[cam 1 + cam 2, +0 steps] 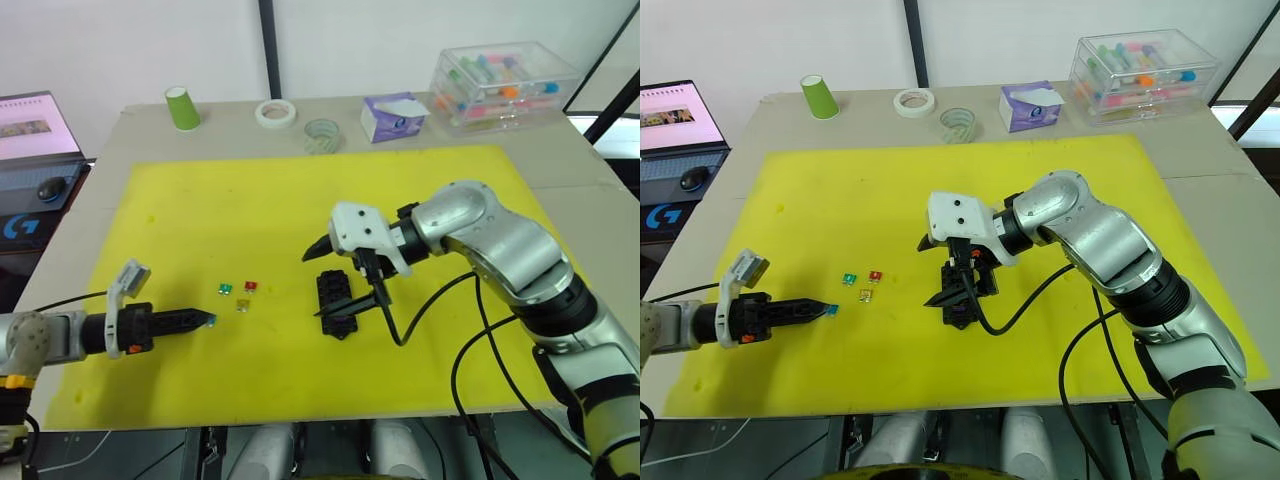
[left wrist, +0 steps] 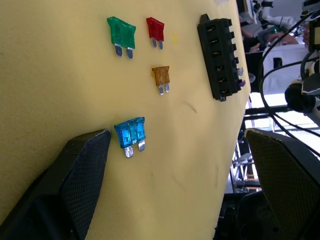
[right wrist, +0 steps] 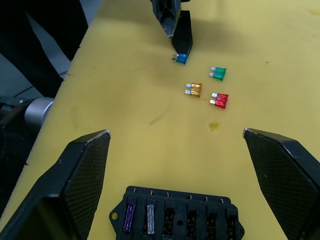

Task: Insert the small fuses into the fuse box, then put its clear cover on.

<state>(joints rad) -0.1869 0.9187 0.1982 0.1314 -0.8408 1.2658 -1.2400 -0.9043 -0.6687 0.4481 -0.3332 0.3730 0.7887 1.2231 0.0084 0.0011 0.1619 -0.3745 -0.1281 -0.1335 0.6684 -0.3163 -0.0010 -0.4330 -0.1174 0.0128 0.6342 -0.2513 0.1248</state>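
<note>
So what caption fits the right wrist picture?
Open right end effector above black plastic fuse box, two slots filled, four small coloured blade fuses loose on yellow mat.

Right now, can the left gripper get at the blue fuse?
Probably yes. The left gripper is open, and the blue fuse lies flat on the yellow mat right at one finger, with nothing between. The other loose fuses lie apart from it.

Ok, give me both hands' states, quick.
Left hand: open, blue fuse lying between its fingers, not gripped.
Right hand: open, empty, above the fuse box.
</note>
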